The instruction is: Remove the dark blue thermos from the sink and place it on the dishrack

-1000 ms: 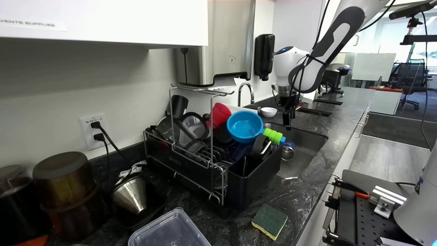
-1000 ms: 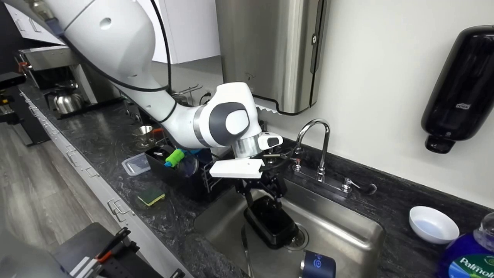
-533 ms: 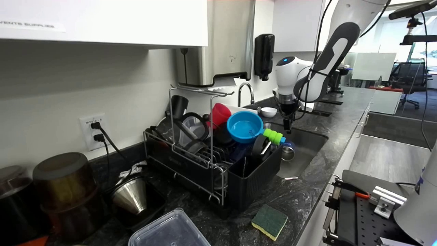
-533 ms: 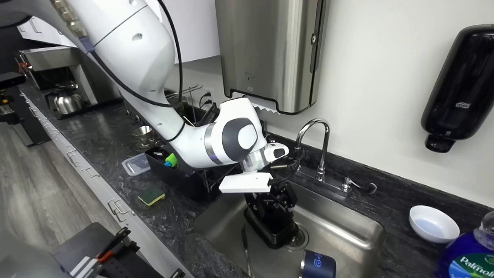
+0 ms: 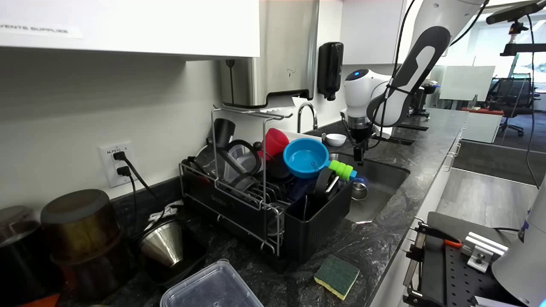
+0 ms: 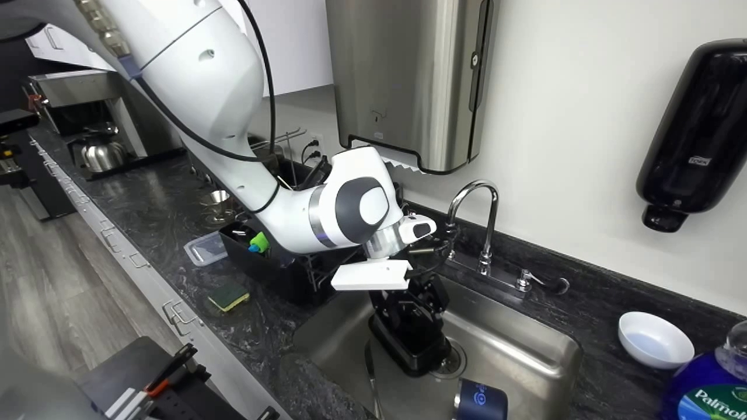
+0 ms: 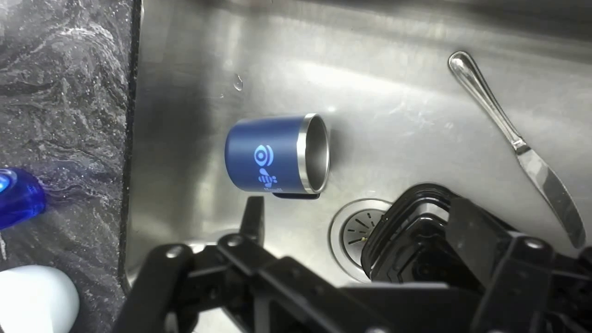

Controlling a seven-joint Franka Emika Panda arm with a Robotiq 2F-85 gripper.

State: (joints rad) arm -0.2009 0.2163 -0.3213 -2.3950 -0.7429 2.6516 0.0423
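The dark blue thermos (image 7: pixel 277 155), a mug with a steel rim, lies on its side in the steel sink (image 7: pixel 393 115), its mouth toward the right of the wrist view. It also shows in both exterior views (image 5: pixel 360 183) (image 6: pixel 483 401). My gripper (image 7: pixel 363 226) is open and empty. Its left finger is just below the thermos in the wrist view; its right finger overlaps the black tray. In an exterior view the gripper (image 6: pixel 411 309) is over the black tray, apart from the thermos. The dishrack (image 5: pixel 239 215), full of dishes, stands beside the sink.
A black tray (image 7: pixel 416 252) lies partly over the drain, and a knife (image 7: pixel 497 108) lies in the sink. The faucet (image 6: pixel 493 224) rises behind it. A white bowl (image 6: pixel 656 338) and a blue soap bottle (image 6: pixel 709 385) stand on the counter. A sponge (image 5: pixel 337 276) lies near the rack.
Over the first half second my arm has moved down and away from the dishrack, bringing the gripper lower over the sink. Since then it has barely moved. The thermos has not moved.
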